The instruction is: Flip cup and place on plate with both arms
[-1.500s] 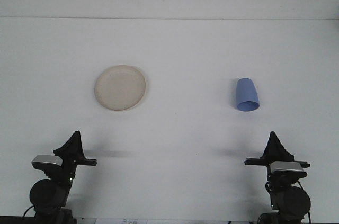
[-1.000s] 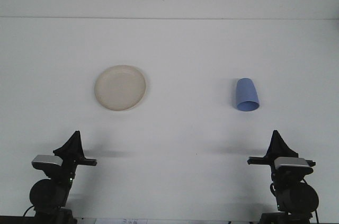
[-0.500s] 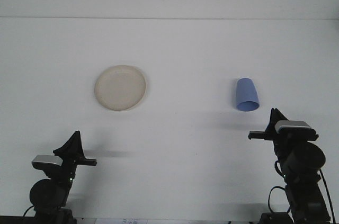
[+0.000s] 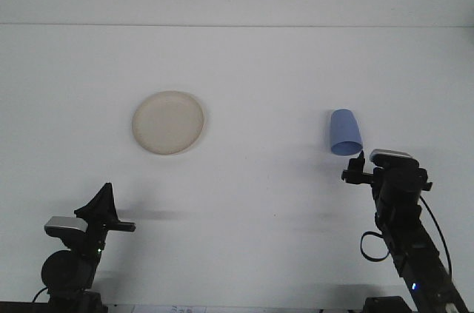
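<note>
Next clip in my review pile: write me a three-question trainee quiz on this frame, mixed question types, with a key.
1. True or false: the blue cup already stands on the cream plate.
2. Multiple choice: which arm is nearer the cup? A) left arm, B) right arm, C) both equally near.
3. Short answer: on which side of the white table does the plate lie, as the robot faces it?

Key
1. False. The cup rests on the table, well apart from the plate.
2. B. The right pincer sits just below the cup, while the left pincer is low at the near edge.
3. The left side.
</note>
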Robot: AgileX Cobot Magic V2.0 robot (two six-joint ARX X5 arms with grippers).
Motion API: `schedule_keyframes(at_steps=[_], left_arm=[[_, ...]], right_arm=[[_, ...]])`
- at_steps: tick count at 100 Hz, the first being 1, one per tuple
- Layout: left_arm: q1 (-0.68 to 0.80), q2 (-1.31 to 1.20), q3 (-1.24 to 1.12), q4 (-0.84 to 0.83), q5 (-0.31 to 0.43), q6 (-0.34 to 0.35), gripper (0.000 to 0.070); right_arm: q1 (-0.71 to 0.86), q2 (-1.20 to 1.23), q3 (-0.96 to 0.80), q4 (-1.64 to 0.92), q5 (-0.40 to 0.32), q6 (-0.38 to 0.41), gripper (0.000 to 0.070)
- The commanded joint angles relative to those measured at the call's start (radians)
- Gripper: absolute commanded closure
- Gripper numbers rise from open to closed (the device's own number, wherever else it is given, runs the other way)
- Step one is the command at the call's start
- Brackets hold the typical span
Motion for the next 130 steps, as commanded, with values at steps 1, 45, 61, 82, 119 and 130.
schedule_keyframes(at_steps=[1, 45, 61, 82, 119, 130], left_arm=[[0.0, -0.002, -0.019, 0.015, 0.005, -0.002, 0.0687], [0.0, -0.002, -0.019, 0.015, 0.005, -0.002, 0.0687], [0.0, -0.002, -0.019, 0.015, 0.005, -0.002, 0.0687], [0.0, -0.002, -0.019, 0.016, 0.005, -0.002, 0.0687], [0.0, -0.002, -0.019, 0.015, 0.005, -0.002, 0.0687], [0.0, -0.002, -0.019, 0.015, 0.005, -0.002, 0.0687]], right_arm=[[0.0, 0.072, -0.001, 0.04, 0.0, -0.001, 0.0117], [-0.071, 0.482, 0.001, 0.463, -0.111, -0.024, 0.0118], [-0.114, 0.555, 0.007, 0.564, -0.18, -0.03, 0.0294], [-0.129, 0.544, 0.008, 0.578, -0.299, -0.066, 0.0696], [0.105, 0.209, 0.205, 0.05, -0.296, -0.121, 0.0696], [0.205, 0.183, 0.424, -0.318, -0.297, -0.131, 0.0696]])
